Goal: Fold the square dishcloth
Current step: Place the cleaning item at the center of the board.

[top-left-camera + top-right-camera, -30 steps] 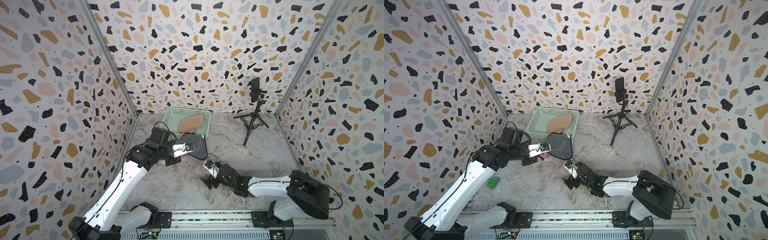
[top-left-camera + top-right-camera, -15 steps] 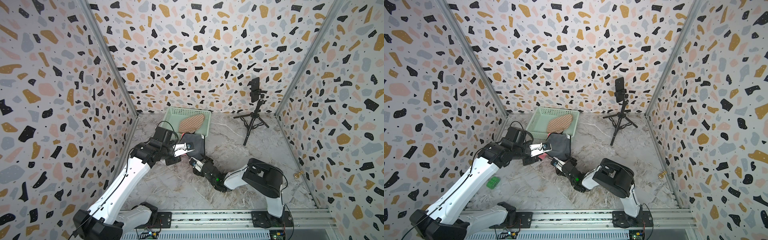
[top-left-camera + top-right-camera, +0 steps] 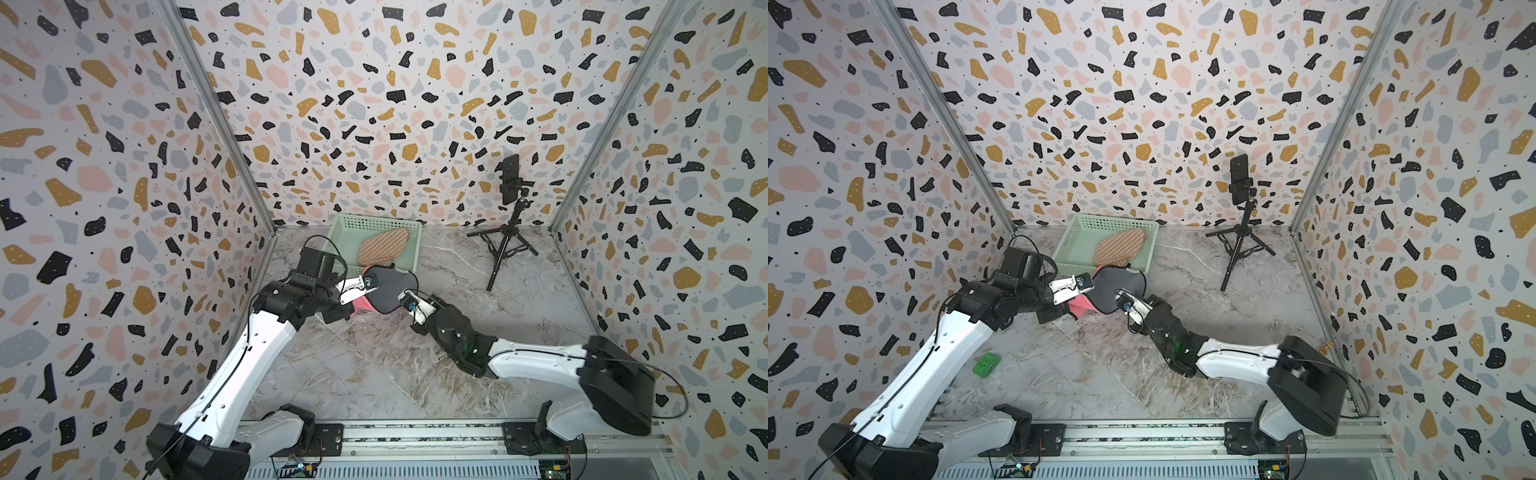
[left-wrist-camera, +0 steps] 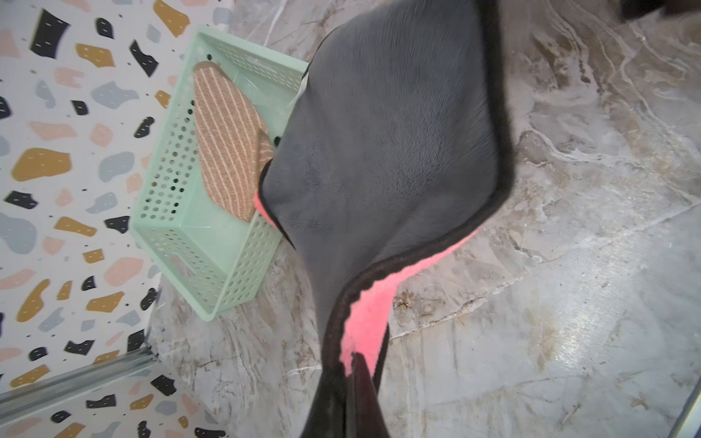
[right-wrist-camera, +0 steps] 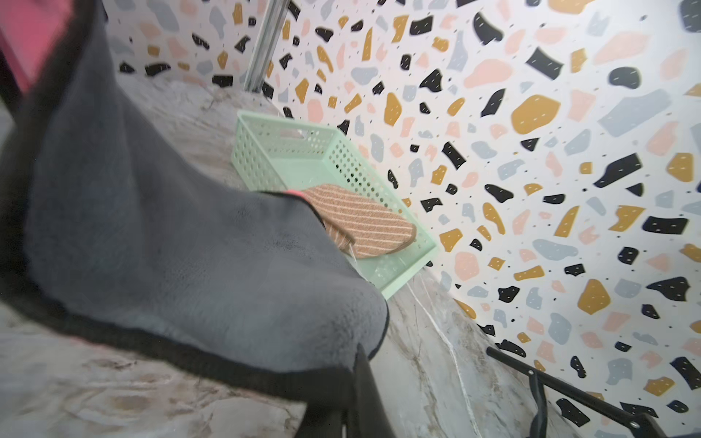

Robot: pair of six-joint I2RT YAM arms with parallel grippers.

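Observation:
The square dishcloth [image 3: 388, 286] [image 3: 1113, 286] is grey with a black hem and a pink underside. It hangs above the marble table, just in front of the green basket. My left gripper [image 3: 366, 283] [image 3: 1084, 281] is shut on one corner, and the left wrist view shows the pink side at the gripper [image 4: 354, 360] with the dishcloth [image 4: 379, 151] stretching away. My right gripper [image 3: 406, 300] [image 3: 1123, 302] is shut on the opposite hem. In the right wrist view that gripper [image 5: 354, 364] pinches the black edge of the dishcloth [image 5: 170, 246].
A mint green basket [image 3: 411, 249] [image 3: 1077, 241] stands by the back wall with a brown striped cloth [image 3: 384, 245] in it. A phone on a black tripod [image 3: 509, 232] stands at the back right. A small green block [image 3: 986, 365] lies at the front left.
My right gripper swung in from the table's front to the dishcloth and shut on its hem. The left gripper kept its hold on the corner and hardly moved.

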